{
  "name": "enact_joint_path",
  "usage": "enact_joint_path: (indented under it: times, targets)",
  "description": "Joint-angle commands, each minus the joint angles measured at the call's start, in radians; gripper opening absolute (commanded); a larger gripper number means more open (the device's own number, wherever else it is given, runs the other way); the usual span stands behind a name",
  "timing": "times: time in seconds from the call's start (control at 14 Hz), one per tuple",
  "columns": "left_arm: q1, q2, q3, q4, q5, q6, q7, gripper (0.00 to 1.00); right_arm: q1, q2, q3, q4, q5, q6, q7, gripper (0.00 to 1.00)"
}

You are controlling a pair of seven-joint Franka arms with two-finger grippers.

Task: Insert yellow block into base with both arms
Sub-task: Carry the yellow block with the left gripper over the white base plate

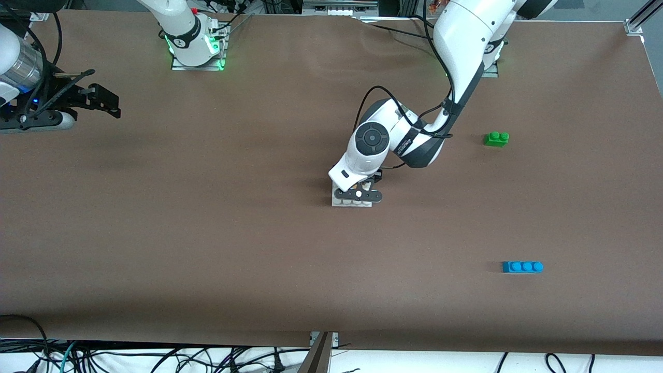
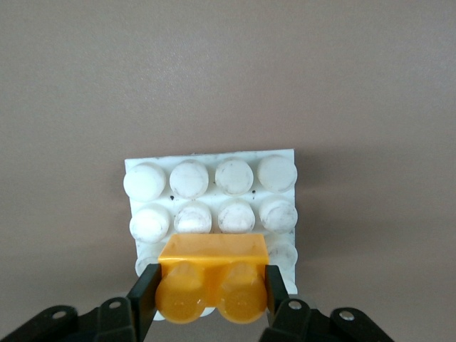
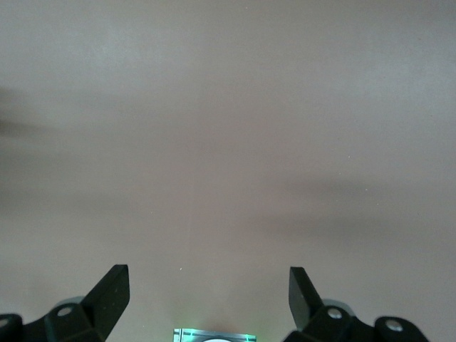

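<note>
Tabletop (image 1: 207,233): yellow block (image 2: 212,265) between left hand (image 2: 211,299) fingers.

Right end effector (image 3: 209,292): fingers (image 3: 114,288) spread wide apart, nothing between them
Table (image 3: 228,142): bare brown surface under the end effector

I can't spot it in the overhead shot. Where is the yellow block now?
The yellow block is clamped in the left tool, sitting over the edge rows of the white base at mid-table, as the left wrist view shows.

block (image 2: 213,267) on base (image 2: 210,187), bricks (image 1: 496,139) apart
</note>
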Motion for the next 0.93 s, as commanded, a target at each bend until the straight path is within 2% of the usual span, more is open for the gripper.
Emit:
enact_joint_path:
  times: [0.0,0.86]
  targets:
    - [-0.017,0.013,0.011,0.013,0.029,-0.012,-0.032,0.26,-0.01,-0.013,0.005,0.001,0.0,-0.017,0.002,0.99]
    - [-0.02,0.017,0.011,0.01,0.029,-0.04,-0.039,0.27,-0.01,-0.013,0.005,0.001,0.0,-0.019,-0.001,0.99]
